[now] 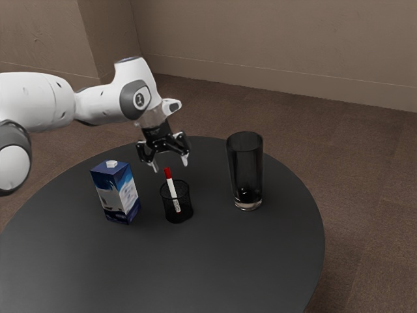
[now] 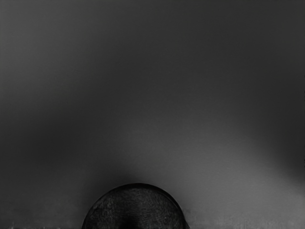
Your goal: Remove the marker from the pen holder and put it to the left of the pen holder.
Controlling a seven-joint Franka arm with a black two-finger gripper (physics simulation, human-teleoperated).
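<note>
My gripper is open in the exterior view, its two fingertips apart, just above the red top of the marker. The white-bodied marker stands tilted inside the black mesh pen holder, its red end sticking out above the rim. Nothing is held between the fingers. At the wrist view's lower edge, a dark round mesh-like shape looks like the pen holder, close under the hand.
A blue and white carton stands on the exterior view's left of the holder, and a tall dark glass on its right. All stand on a round black table.
</note>
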